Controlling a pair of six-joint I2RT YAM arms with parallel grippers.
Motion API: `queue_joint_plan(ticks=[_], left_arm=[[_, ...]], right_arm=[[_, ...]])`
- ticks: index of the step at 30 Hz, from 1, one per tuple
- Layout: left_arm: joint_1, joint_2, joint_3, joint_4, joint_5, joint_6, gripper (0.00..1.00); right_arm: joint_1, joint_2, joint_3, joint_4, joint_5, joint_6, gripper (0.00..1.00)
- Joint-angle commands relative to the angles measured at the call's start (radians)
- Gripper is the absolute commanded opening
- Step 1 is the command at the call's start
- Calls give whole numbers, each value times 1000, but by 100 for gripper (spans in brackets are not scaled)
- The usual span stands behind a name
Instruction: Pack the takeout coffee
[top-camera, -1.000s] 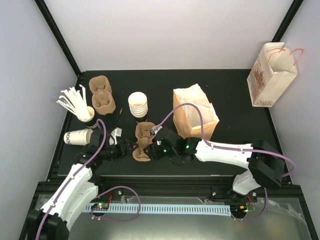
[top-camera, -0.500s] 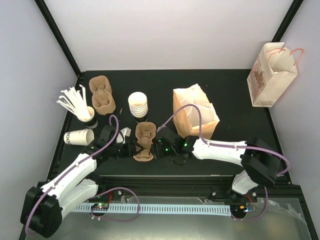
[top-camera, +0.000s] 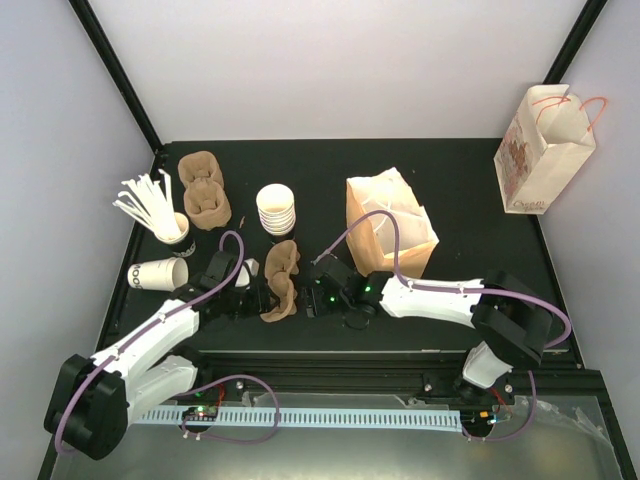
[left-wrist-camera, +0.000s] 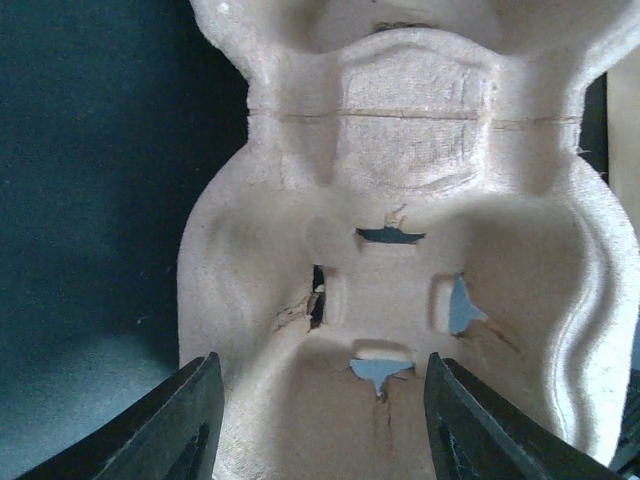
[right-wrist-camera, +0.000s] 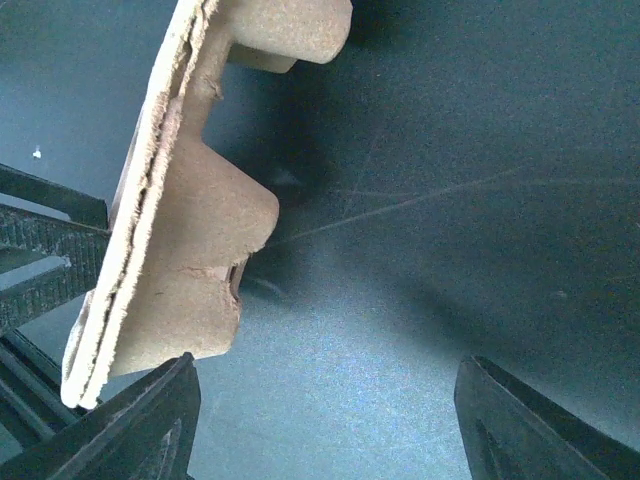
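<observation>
One paper cup (top-camera: 158, 274) lies on its side at far left, with the cup stack (top-camera: 276, 210) behind it. The left gripper (left-wrist-camera: 318, 415) faces the broad side of the tilted cup carrier (left-wrist-camera: 400, 200); I cannot tell if it pinches. The right gripper (right-wrist-camera: 325, 420) gapes empty beside it, so the carrier probably needs laying flat before any cup is loaded.

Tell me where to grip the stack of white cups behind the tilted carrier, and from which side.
Probably the top cup's rim, from above. The stack of white cups stands upright with its mouth open, so its wall can be pinched from inside and outside. The tilted carrier stands close on its near side, so a side approach looks cramped.
</observation>
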Motion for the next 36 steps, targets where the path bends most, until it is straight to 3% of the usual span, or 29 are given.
queue_joint_plan(ticks=[1, 9, 18, 36], left_arm=[[-3, 0, 2, -20, -50, -14, 57], [-3, 4, -40, 32, -13, -45, 53], [28, -50, -94, 83, 36, -87, 42], [58, -74, -154, 160, 111, -120, 40]], right_arm=[[-3, 10, -7, 27, -10, 3, 73], [-3, -20, -22, 87, -57, -21, 72], [-5, -55, -52, 202, -149, -6, 70], [-9, -49, -39, 199, -145, 19, 70]])
